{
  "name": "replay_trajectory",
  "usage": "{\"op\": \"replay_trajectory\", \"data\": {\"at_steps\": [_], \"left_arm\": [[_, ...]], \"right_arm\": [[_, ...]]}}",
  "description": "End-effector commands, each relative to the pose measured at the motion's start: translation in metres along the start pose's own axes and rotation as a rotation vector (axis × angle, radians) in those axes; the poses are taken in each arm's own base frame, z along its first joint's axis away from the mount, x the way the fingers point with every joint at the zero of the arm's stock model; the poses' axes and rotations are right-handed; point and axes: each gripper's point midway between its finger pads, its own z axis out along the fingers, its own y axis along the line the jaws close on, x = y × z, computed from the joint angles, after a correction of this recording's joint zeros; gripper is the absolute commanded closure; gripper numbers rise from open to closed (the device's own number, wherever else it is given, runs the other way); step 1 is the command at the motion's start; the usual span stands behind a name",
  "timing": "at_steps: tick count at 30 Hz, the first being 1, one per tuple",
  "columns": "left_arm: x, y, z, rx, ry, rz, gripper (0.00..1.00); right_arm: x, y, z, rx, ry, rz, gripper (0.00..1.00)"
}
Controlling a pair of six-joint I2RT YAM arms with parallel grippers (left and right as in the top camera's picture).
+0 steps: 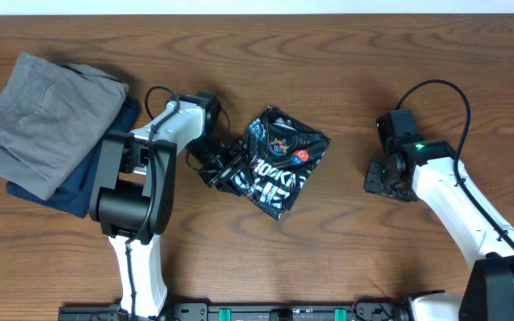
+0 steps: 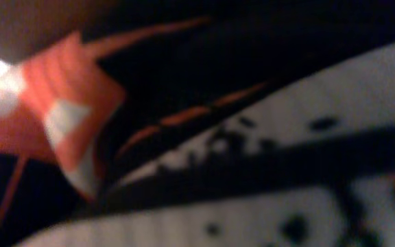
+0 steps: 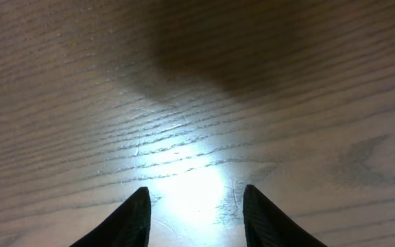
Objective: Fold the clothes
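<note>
Black shiny jersey (image 1: 279,160) lies bunched in a rough square mid-table (image 1: 355,62), white lettering and badges showing. Left gripper (image 1: 214,167) sits at its left edge, can't tell if apart or clamped. Right gripper (image 3: 196,191) is apart and empty.

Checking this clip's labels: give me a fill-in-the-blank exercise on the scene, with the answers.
1. The left gripper is at the black jersey's ___ edge.
2. The right gripper stands ___ over bare table, holding nothing.
3. The navy garment lies ___ the grey garment.
Missing words: left; open; under.
</note>
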Motion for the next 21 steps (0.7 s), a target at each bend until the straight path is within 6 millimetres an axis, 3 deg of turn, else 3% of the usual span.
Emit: {"op": "replay_trajectory", "data": {"at_steps": [1,6,10,11,12,13,17,21], "left_arm": [[0.005,0.009,0.003,-0.043,0.005,0.043,0.6],[0.013,0.008,-0.013,-0.071,-0.07,0.186,0.6],[0.006,0.006,-0.05,-0.146,-0.308,0.359,0.58],[0.003,0.0,-0.062,-0.146,-0.375,0.421,0.54],[0.002,-0.008,-0.072,-0.134,-0.43,0.492,0.38],[-0.002,-0.02,-0.082,-0.117,-0.494,0.585,0.02],[-0.011,-0.057,-0.105,-0.087,-0.647,0.917,0.02],[-0.027,-0.073,-0.106,-0.118,-0.701,1.1,0.02]], "right_arm": [[-0.007,0.0,-0.006,-0.006,-0.03,-0.006,0.58],[-0.008,-0.003,-0.006,0.009,-0.036,-0.006,0.57],[-0.009,-0.003,-0.006,0.011,-0.038,-0.006,0.57],[-0.009,-0.003,-0.006,0.011,-0.038,-0.006,0.57],[-0.009,-0.003,-0.006,0.011,-0.037,-0.006,0.57],[-0.009,-0.003,-0.006,0.01,-0.038,-0.006,0.57],[-0.008,-0.003,-0.006,0.011,-0.036,-0.006,0.57],[-0.006,-0.004,-0.006,0.016,-0.026,-0.007,0.57]]}}
